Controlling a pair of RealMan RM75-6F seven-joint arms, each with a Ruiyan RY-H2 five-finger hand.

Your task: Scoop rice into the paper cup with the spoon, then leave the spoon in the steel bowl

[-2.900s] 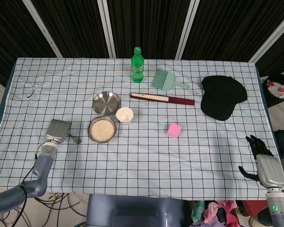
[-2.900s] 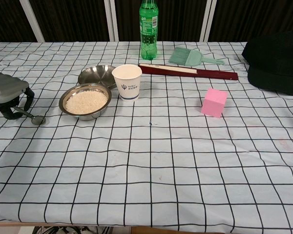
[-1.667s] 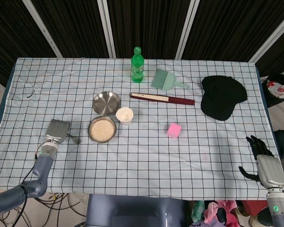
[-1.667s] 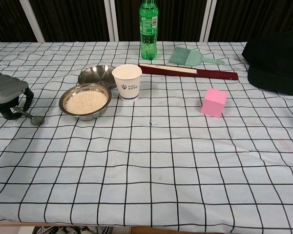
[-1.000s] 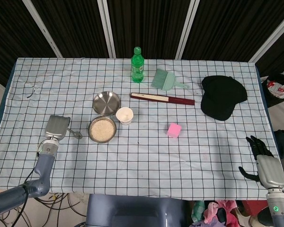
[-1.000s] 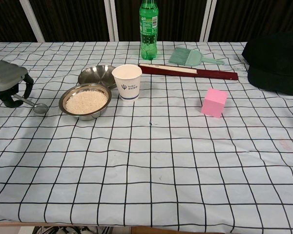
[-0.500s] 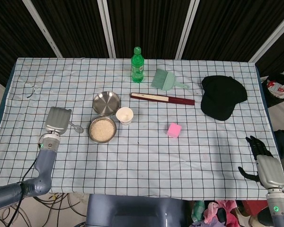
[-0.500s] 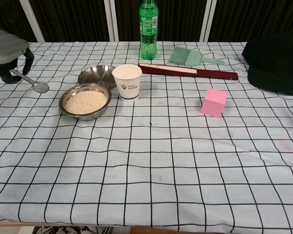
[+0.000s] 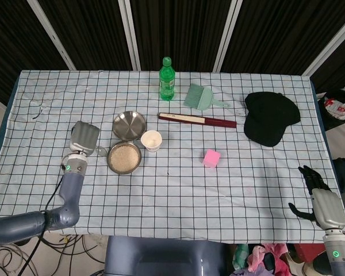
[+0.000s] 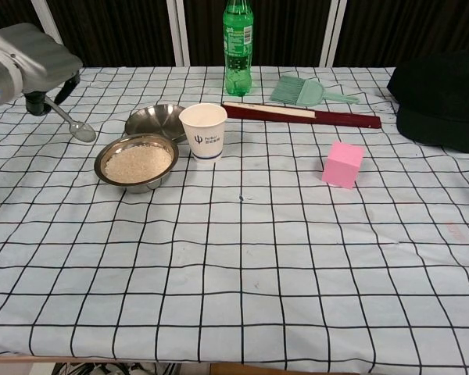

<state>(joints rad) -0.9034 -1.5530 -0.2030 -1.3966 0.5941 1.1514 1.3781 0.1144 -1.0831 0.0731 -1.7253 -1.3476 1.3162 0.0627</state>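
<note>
My left hand [image 10: 31, 58]: raised above the table to the left of the bowls, closed around the handle of the spoon [image 10: 72, 121], whose empty scoop hangs down and points toward the rice.
My right hand [image 9: 319, 198]: over the near right corner of the table, holding nothing, fingers apart.
Risk, the dip: I judge the scoop could catch the near rim of the rice bowl [image 10: 137, 163] and push or tip it, since the bowl is light and sits loose on the cloth [image 10: 242, 258].
Risk, the neighbours: the rice bowl sits just beside both the steel bowl [image 10: 152, 120] and the paper cup [image 10: 203, 131]; a shove on one could knock the others.
Risk, the carry: the cup's mouth is narrow and stands higher than the rice bowl, so a tilted or overfull spoon would likely shed grains onto the cloth on the way across.
Risk, the grip: my hold is on a thin handle; if it twists in my fingers, the scoop could roll and dump its load.
Rice bowl: holds a level bed of white rice, well filled.
Paper cup: upright, just right of the rice bowl; looks empty from above.
Steel bowl: behind the rice bowl, empty; the spoon must end here.
</note>
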